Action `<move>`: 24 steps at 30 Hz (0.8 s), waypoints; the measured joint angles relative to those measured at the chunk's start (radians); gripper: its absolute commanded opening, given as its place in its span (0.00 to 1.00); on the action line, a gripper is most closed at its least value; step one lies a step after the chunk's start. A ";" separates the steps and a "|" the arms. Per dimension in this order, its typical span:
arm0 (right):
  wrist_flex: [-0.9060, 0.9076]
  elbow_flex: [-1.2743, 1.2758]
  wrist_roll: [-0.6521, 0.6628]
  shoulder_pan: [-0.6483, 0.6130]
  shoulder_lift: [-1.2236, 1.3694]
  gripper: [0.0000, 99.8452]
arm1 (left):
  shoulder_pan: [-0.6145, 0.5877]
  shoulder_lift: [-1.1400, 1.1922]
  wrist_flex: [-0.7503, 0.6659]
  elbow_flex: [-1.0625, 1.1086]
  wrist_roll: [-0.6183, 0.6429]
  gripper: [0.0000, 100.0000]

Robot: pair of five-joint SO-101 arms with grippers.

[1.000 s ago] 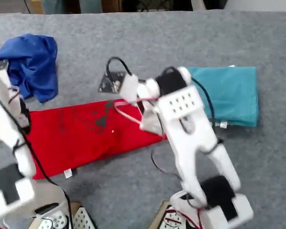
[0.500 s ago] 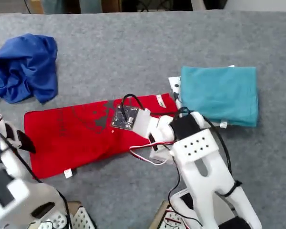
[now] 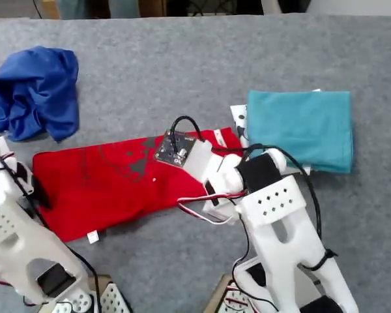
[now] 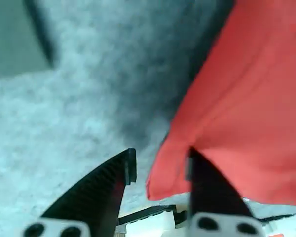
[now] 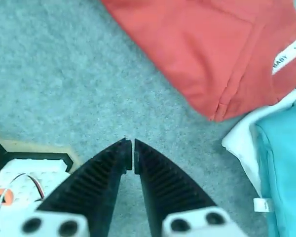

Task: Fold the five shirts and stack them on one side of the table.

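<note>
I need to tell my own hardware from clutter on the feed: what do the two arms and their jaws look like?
Both the right arm and left arm are boxy white plastic shells with black motor blocks. The right one has a panel of small holes, a looping black cable, red-and-white wires and a circuit board. Jaws are black, ribbed, tapering, on white bases.

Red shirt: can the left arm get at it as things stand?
Probably yes: the left gripper is open, with a corner of the red shirt lying between its fingers and nothing blocking it.
</note>
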 measured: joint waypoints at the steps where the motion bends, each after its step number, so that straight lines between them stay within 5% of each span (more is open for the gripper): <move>1: 0.009 -0.011 -0.009 0.000 0.000 0.01 | 0.005 0.029 0.009 -0.020 0.000 0.08; 11: 0.046 -0.057 -0.041 -0.035 0.000 0.01 | 0.015 0.144 0.080 -0.144 0.000 0.16; 24: 0.046 -0.057 -0.041 -0.038 0.014 0.01 | 0.026 -0.161 0.071 -0.003 0.000 0.27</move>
